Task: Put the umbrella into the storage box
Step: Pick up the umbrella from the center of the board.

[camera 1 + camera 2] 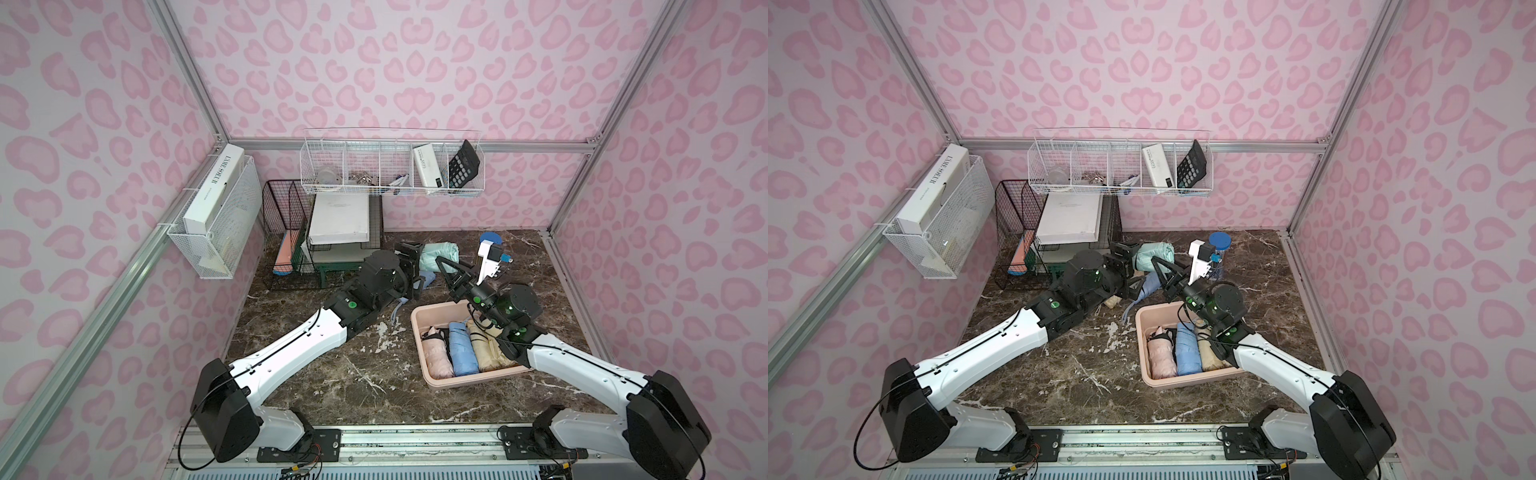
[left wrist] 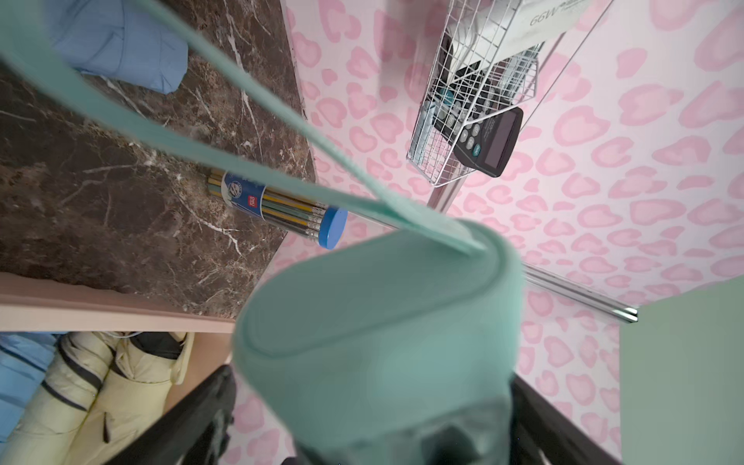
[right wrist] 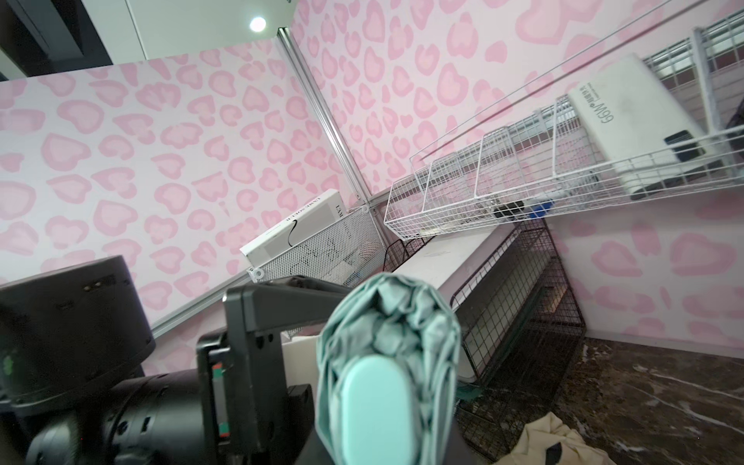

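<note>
My right hand is narrow. As far as I can judge, it is pinched on the cap end of the mint-green umbrella. In its wrist view the oval cap sits right in front of the lens, with the folded canopy bunched round it. My left hand stands wide, its jaws either side of the handle without clamping it. I read the weight as hanging on the right side alone.

The umbrella is up off the desk, just beyond the far rim of the storage box and toward that rim's left corner, not yet over the tub. Its long axis runs along that far rim, handle toward the left hand.

Inside the box a pink umbrella, a blue umbrella and a cream umbrella lie side by side, each running from far rim to near rim. Mine lies crosswise to them, so I judge it wants about a quarter turn and a carry toward the near rim.

The right arm is the nearer one. Its forearm lies over the box's right side and hides whether room is left beside the cream umbrella. A second blue umbrella lies on the desk just off the box's far left corner.
</note>
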